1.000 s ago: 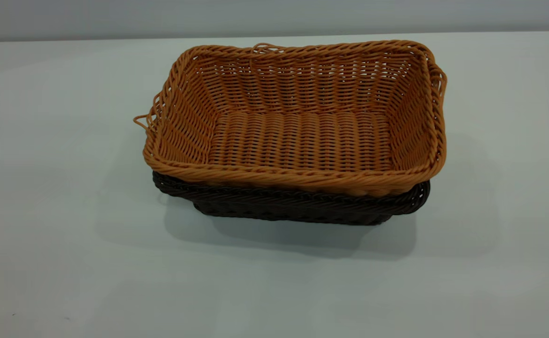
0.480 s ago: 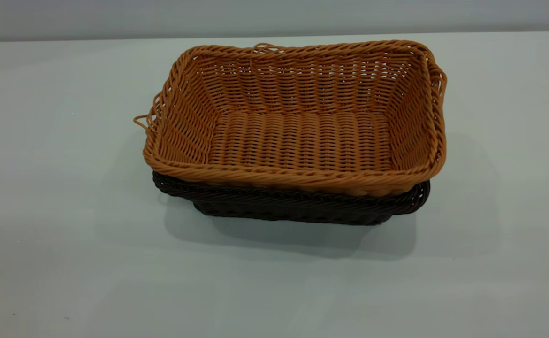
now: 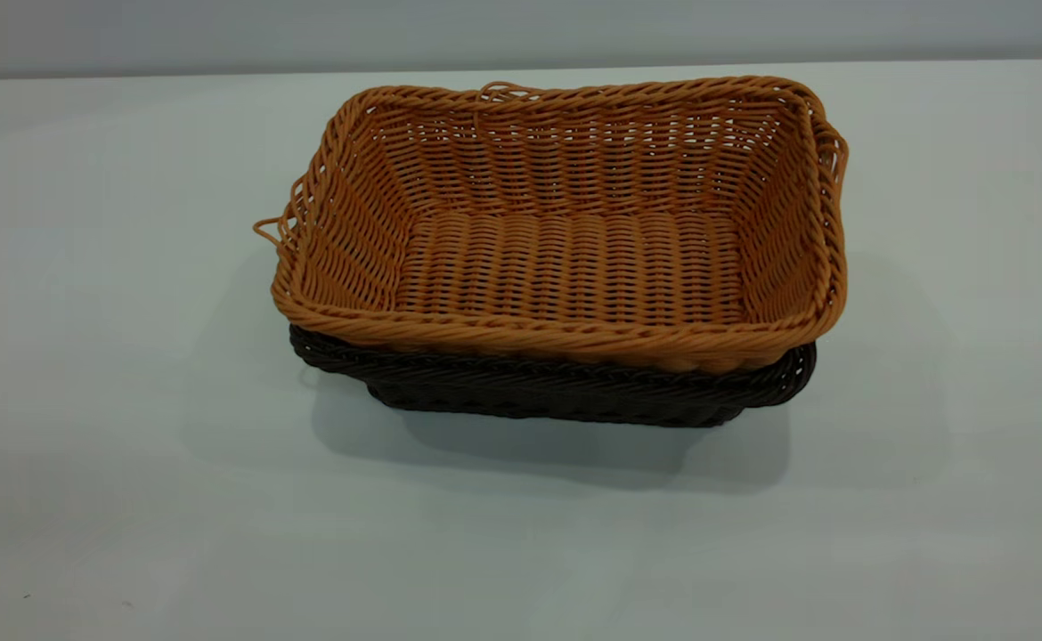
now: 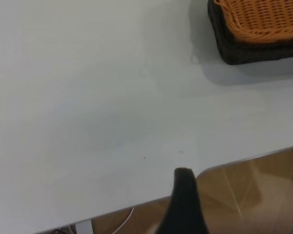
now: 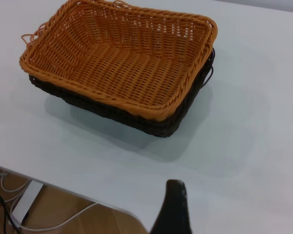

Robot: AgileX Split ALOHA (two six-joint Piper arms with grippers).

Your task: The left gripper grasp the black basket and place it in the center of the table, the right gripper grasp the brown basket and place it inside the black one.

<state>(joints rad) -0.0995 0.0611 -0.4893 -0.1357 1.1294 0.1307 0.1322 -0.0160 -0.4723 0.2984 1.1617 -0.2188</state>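
The brown basket [image 3: 565,227] sits nested inside the black basket [image 3: 557,392], in the middle of the exterior frame, a little above centre. Only the black one's braided rim and a strip of its near wall show below the brown rim, along the front and at the right corner. The brown basket stands a bit higher than the black one and is empty; its woven floor is in plain sight. Loose strand loops stick out at its left edge, at the top rim and at the right corner. Both rest on the table [image 3: 129,445], which fills nearly the whole frame, with a soft shadow under and around the pair.

In the left wrist view the stacked baskets lie in the upper right corner, brown [image 4: 263,17] over black [image 4: 244,51]. A single dark fingertip of the left gripper [image 4: 184,187] rises from the bottom edge, over the table's near edge, well apart from the baskets; it holds nothing, and how far it is open cannot be told.

In the right wrist view the brown basket [image 5: 122,58] and black basket [image 5: 151,124] fill the upper left. One dark fingertip of the right gripper [image 5: 176,195] shows at the bottom, well clear of them, holding nothing; its opening cannot be told either.
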